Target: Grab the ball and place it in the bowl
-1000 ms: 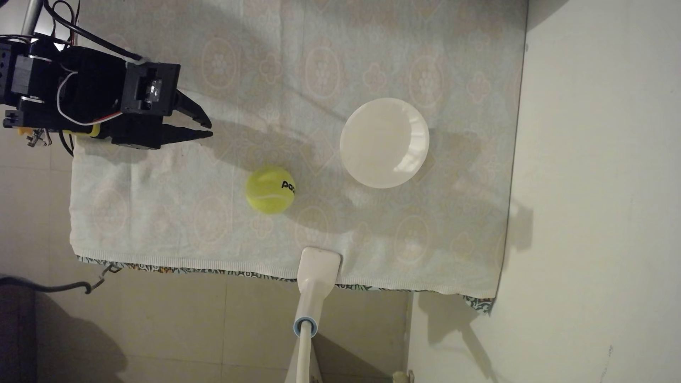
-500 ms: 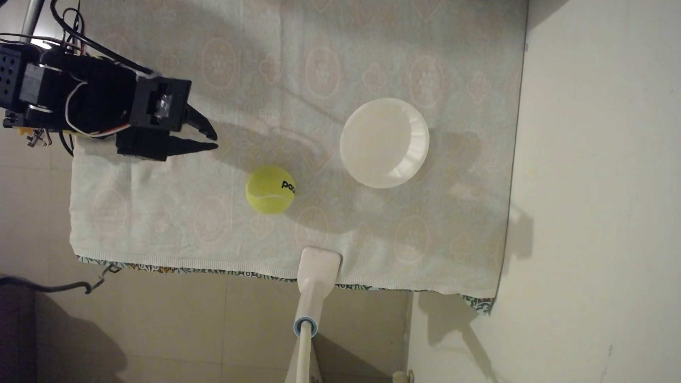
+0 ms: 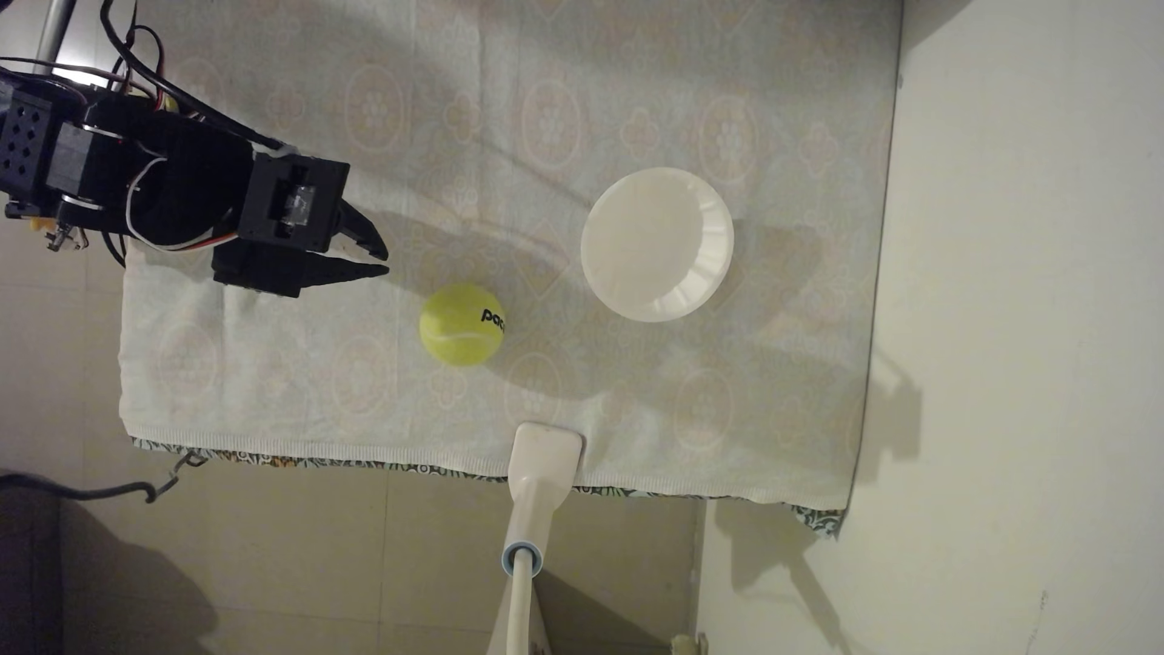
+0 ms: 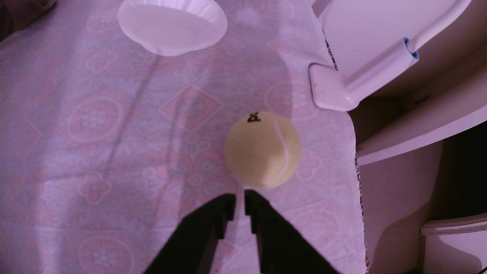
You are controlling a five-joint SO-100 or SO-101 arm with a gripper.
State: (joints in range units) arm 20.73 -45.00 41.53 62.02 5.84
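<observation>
The black arm reaches in from the left of the fixed view, its gripper [image 3: 385,263] angled toward the ball [image 3: 462,325] and stopped short of it, holding nothing, the two tapered jaws nearly pressed together with only a narrow slit between them. In the wrist view the gripper [image 4: 239,195] points at the ball [image 4: 262,149], just beyond its tips. The fuzzy yellow-green ball, with a white curved seam and black lettering, rests on a pale patterned cloth [image 3: 315,365]. The round white bowl [image 3: 657,244], with thin ribbed sloping walls, sits apart to the right. A smooth white paddle-shaped handle [image 3: 543,463] overlaps the cloth's lower edge.
</observation>
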